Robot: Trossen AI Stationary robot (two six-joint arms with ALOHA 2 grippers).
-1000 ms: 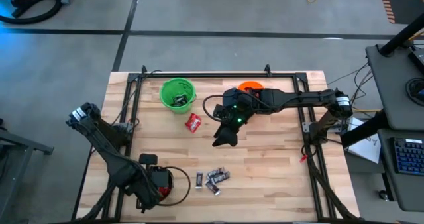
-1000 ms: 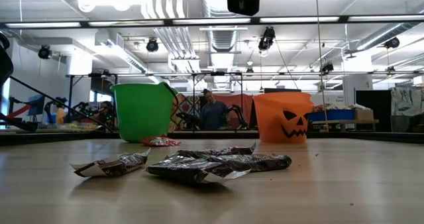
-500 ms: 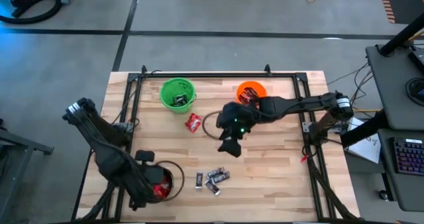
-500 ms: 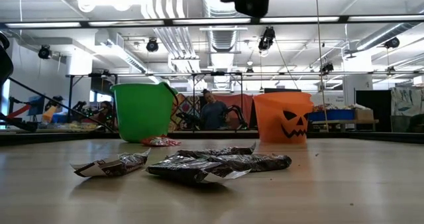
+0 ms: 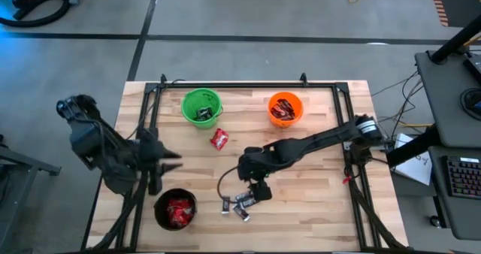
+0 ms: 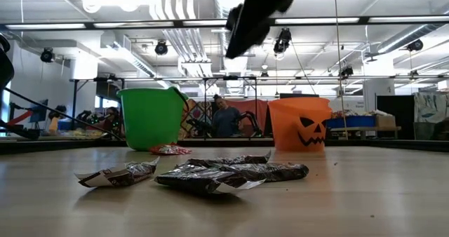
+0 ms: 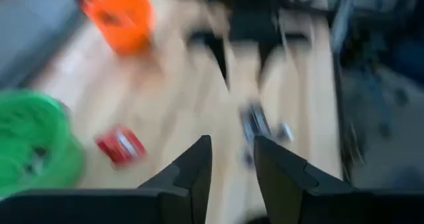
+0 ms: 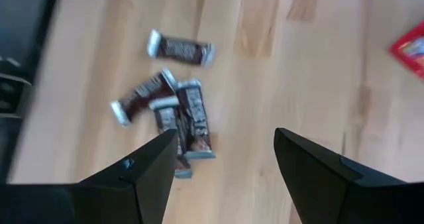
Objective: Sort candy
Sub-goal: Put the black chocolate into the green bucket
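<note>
Several small black-silver bars [image 5: 240, 203] lie in a cluster on the table near its near edge; they also show in the right wrist view [image 8: 173, 111] and the low view [image 6: 231, 172]. A single red packet [image 5: 219, 139] lies beside the green bucket [image 5: 201, 106]. My right gripper [image 5: 259, 191] hangs open just above the cluster, its fingers [image 8: 159, 159] spread wide and empty. My left gripper [image 5: 174, 161] is open and empty [image 7: 232, 158], on the far side of the black bucket [image 5: 174, 210], which holds red packets.
The orange bucket [image 5: 285, 108] at the far edge holds dark brown-red bars. The green bucket holds a few dark bars. A dark frame [image 5: 248, 84] runs round the table top. Bare wood lies between the buckets and right of the cluster.
My right gripper has moved from beside the orange bucket toward the near edge and down, ending over the cluster of bars. My left gripper has left its place over the black bucket and moved up and toward the far edge. No candy on the table has shifted.
</note>
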